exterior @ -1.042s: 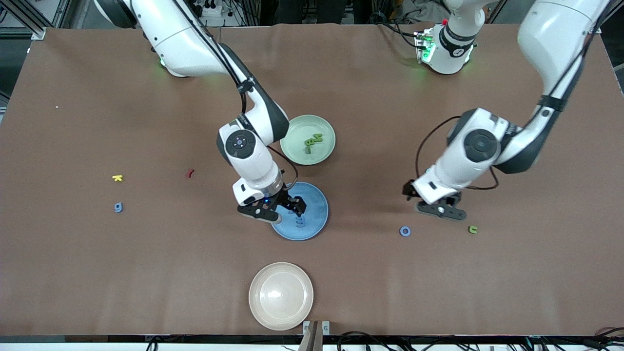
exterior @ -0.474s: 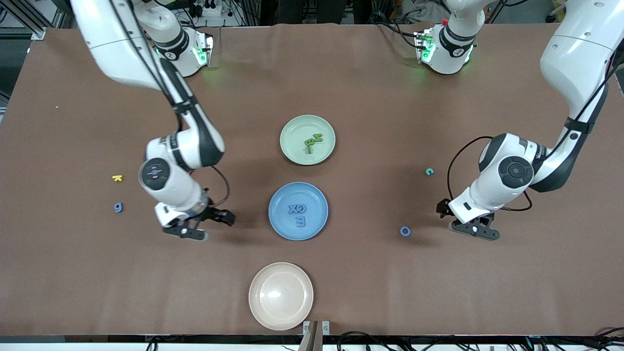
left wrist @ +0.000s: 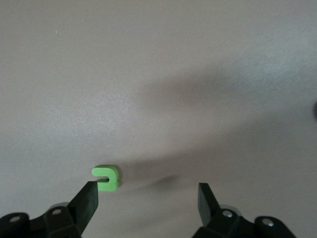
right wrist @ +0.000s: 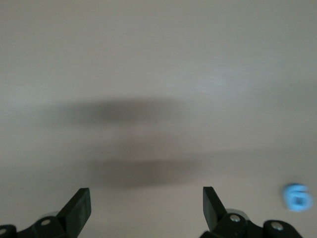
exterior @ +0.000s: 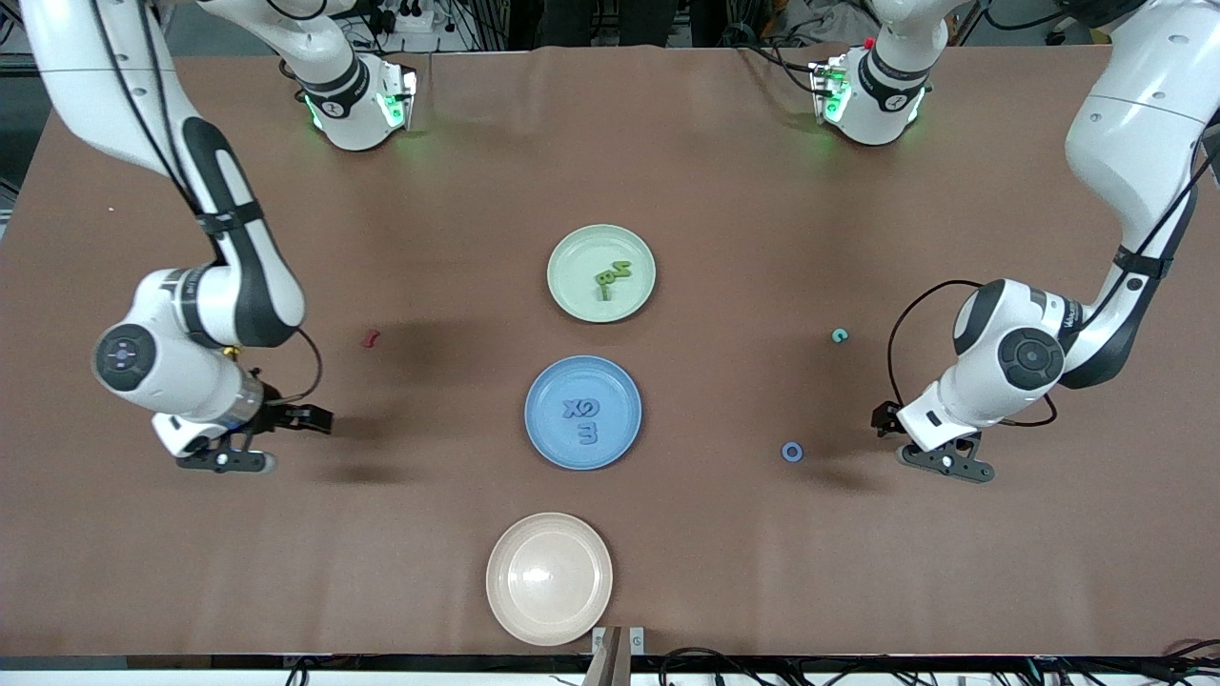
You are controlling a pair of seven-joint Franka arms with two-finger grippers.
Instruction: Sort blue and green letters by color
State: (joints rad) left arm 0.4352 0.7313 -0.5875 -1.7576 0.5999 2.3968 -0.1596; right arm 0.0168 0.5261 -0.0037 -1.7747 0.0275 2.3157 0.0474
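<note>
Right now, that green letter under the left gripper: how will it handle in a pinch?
The green letter lies flat with thick, blocky edges, so it probably pinches stiffly. It looks tiny beside the open left gripper, likely very light, and may skid on the smooth table.

Two glossy white arms with rounded casings and dark grey joint bands are seen. Each wrist joint is capped by a dark round disc. Thin black cables are looped from forearm to wrist, held by black straps. Green lights are lit on both white bases. The black two-finger left gripper (exterior: 939, 455) and the black two-finger right gripper (exterior: 250, 440) are fitted with silver screws.
</note>
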